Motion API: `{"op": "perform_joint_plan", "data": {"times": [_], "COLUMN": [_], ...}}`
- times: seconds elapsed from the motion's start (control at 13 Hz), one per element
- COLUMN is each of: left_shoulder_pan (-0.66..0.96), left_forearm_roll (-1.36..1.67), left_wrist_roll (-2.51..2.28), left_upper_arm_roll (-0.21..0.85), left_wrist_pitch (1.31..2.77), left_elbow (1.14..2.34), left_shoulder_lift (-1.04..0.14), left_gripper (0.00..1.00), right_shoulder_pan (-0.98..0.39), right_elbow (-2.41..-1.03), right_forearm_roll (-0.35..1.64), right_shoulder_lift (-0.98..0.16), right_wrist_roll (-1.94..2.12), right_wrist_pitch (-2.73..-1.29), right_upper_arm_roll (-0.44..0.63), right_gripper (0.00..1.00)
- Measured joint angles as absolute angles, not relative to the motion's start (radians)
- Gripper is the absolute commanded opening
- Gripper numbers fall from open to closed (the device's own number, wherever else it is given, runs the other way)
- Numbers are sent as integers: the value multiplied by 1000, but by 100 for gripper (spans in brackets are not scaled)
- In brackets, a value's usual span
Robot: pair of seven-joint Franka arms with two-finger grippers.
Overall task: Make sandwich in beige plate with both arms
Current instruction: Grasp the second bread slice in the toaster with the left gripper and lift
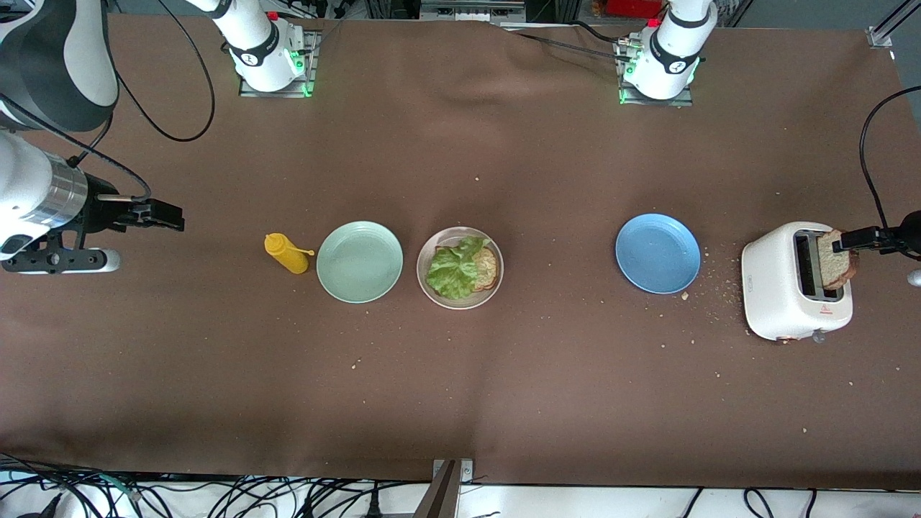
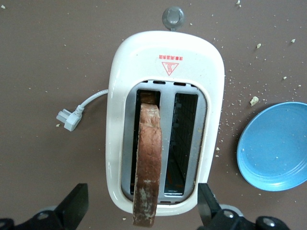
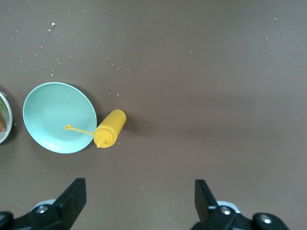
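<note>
Left gripper [image 2: 139,208] open over toaster [image 2: 165,120] – toast slice [image 2: 148,163] between; right gripper [image 3: 139,203] open, waiting

A brown cloth [image 1: 460,158] covers the tabletop from end to end; it lies in soft wrinkles near the middle and is speckled with pale crumbs [image 1: 719,288], thickest toward the left arm's end; the light is even and bright, with faint shadows; along the edge nearest the front camera runs a white strip of floor [image 1: 575,500] strewn with black cables [image 1: 216,496]; a grey metal bracket [image 1: 452,478] is clamped at that edge's middle; an aluminium frame corner [image 1: 883,32] shows at the top.
</note>
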State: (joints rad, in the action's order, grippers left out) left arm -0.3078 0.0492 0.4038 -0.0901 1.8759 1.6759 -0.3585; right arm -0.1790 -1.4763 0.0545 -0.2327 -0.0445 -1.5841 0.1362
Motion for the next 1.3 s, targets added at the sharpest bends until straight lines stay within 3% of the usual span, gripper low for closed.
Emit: {"op": "perform_joint_plan", "data": {"times": [0.08, 0.23, 0.38, 1.0, 1.3], "left_shoulder_pan": [-308, -309, -333, -348, -347], "left_forearm_roll": [49, 49, 52, 65, 65], "left_wrist_roll": [404, 395, 333, 286, 286], "left_upper_arm_roll": [-90, -90, -90, -73, -46], "left_wrist_pitch": [1887, 1900, 1904, 1829, 1759], "left_elbow": [1679, 1679, 1679, 1665, 1592], "left_shoulder_lift": [-367, -378, -380, -379, -378], "left_gripper": [74, 27, 1, 0, 0], "right_shoulder_pan": [-106, -20, -15, -29, -29], "right_elbow": [-1525, -1589, -1632, -1660, -1654], "right_forearm_roll": [43, 21, -11, -40, -41], "right_shoulder_lift": [-187, -91, -5, -27, -26], "right_wrist_roll": [-54, -57, -54, -52, -52], "right_wrist_pitch": [-1610, -1621, -1613, -1623, -1620], "right_upper_arm_roll": [63, -15, -23, -25, -26], "right_gripper": [100, 100, 100, 100, 100]}}
